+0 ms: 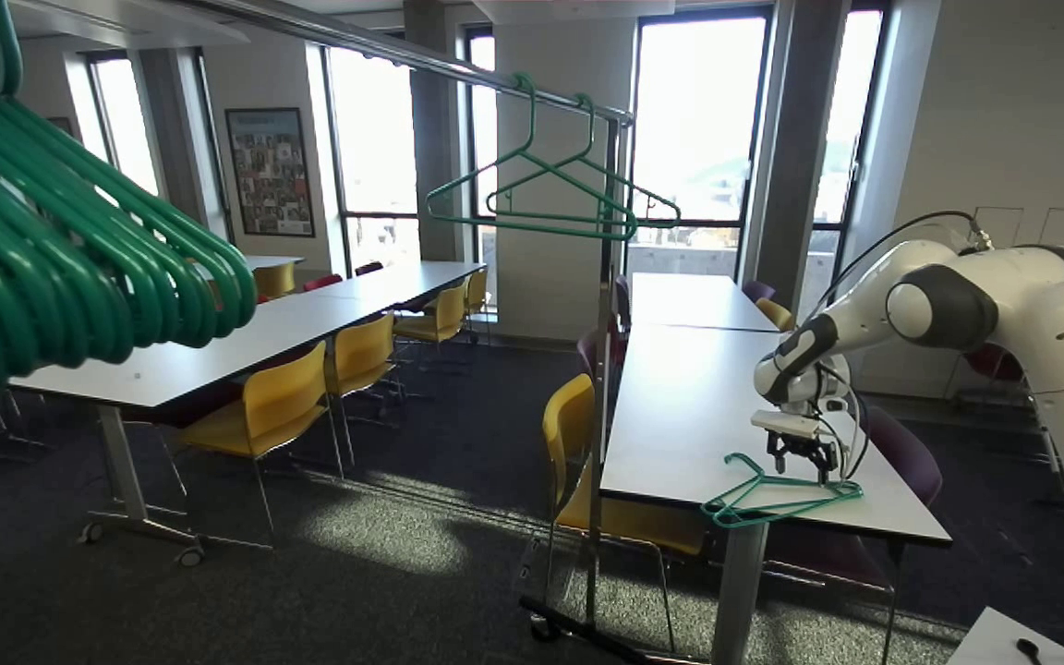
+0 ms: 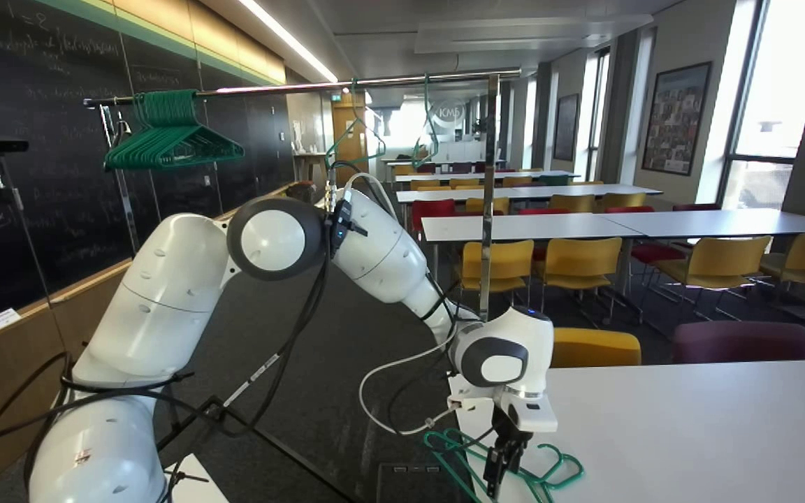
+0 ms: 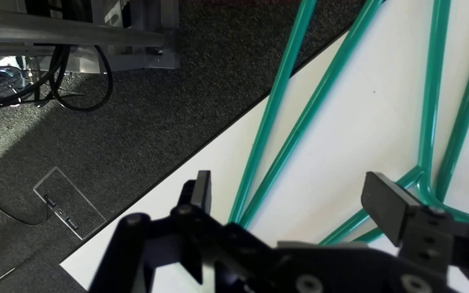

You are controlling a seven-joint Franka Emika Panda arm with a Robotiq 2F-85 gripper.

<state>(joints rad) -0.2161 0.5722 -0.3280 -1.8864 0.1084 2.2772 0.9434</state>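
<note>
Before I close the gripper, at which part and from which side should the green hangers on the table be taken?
Probably the two long straight bars, from above. In the wrist view they run close together between the open jaws of the gripper, so one pinch may take both. The green hangers lie on the table, which blocks most approaches from below.

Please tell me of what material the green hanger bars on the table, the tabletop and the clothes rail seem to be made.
Green hanger bars: probably plastic, smooth and glossy; bright streaks run along rounded, evenly coloured lengths, though coated metal is possible.
Tabletop: perhaps white laminate, smooth; an even face with a thin dark edge.
Clothes rail: likely polished metal; silvery, with shiny highlights.
</note>
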